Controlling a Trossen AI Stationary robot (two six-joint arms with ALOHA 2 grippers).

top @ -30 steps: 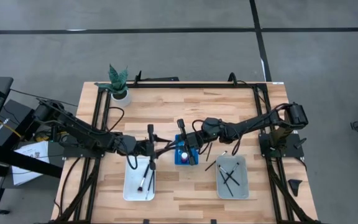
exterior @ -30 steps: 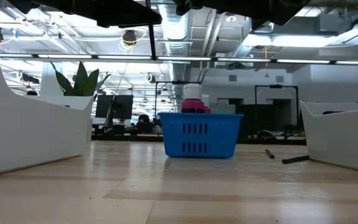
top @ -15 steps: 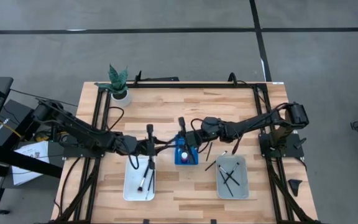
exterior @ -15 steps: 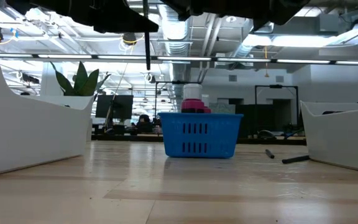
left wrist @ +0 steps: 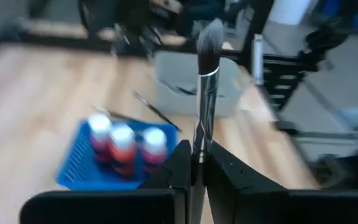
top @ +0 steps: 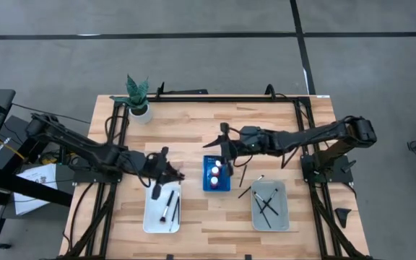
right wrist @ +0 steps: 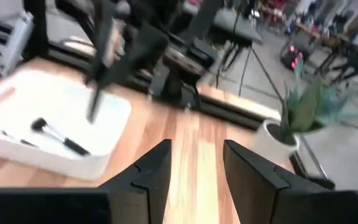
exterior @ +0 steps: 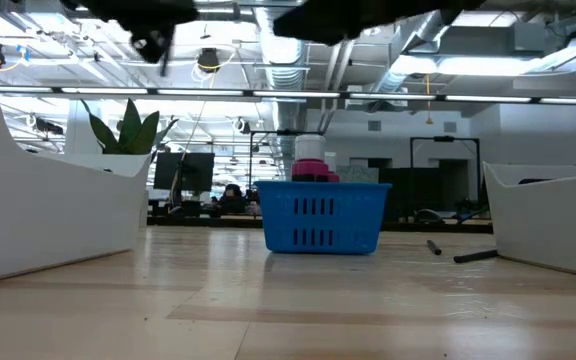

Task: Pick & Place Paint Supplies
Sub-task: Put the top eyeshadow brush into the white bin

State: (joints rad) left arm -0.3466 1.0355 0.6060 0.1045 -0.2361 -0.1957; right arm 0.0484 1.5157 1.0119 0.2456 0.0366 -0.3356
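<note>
Three red paint bottles (top: 216, 171) stand in the blue rack (top: 217, 183) mid-counter. Above the white tray (top: 161, 214), the left end effector (top: 166, 173) pinches a dark-handled brush (left wrist: 205, 87) upright between its fingers. Just behind the rack, the right end effector (top: 224, 146) hovers, fingers parted and empty.

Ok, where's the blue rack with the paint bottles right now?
In the high view the blue rack sits mid-table, between the white tray on the left and the grey tray on the right.
</note>
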